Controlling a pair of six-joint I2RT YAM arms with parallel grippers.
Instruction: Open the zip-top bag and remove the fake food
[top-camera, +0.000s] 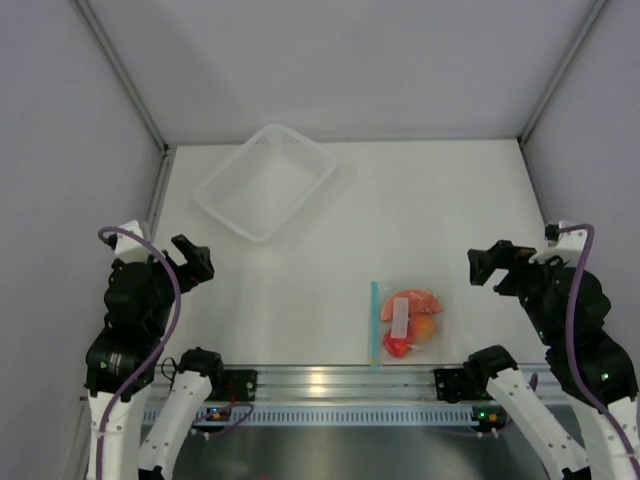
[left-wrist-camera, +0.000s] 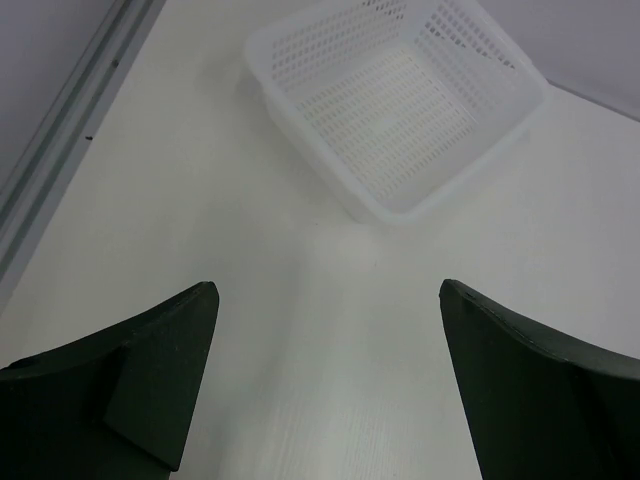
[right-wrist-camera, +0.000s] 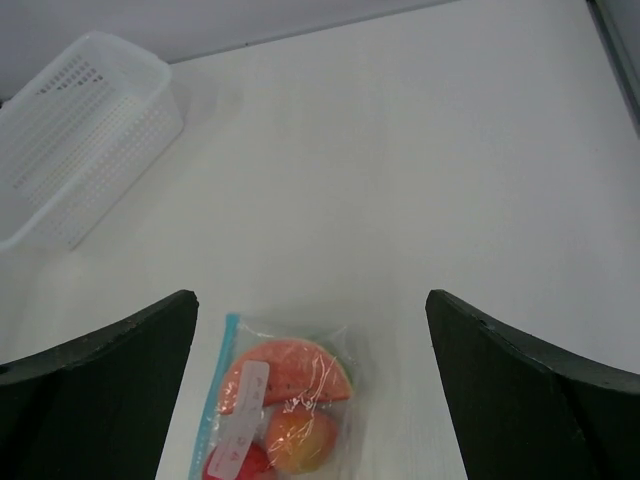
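Observation:
The clear zip-top bag (top-camera: 405, 322) lies flat near the table's front edge, its light blue zip strip (top-camera: 375, 322) along its left side. Inside are a watermelon wedge (right-wrist-camera: 285, 372), an orange-peach fruit (right-wrist-camera: 300, 438) and a red ball (right-wrist-camera: 240, 466), under a white label. My right gripper (top-camera: 483, 265) is open and empty, hovering right of and above the bag, which shows between its fingers in the right wrist view (right-wrist-camera: 275, 400). My left gripper (top-camera: 193, 262) is open and empty at the far left, over bare table.
A white mesh-sided basket (top-camera: 266, 181) stands at the back left; it also shows in the left wrist view (left-wrist-camera: 400, 100) and the right wrist view (right-wrist-camera: 75, 130). Grey walls enclose the table; a metal rail (top-camera: 330, 383) runs along the front edge.

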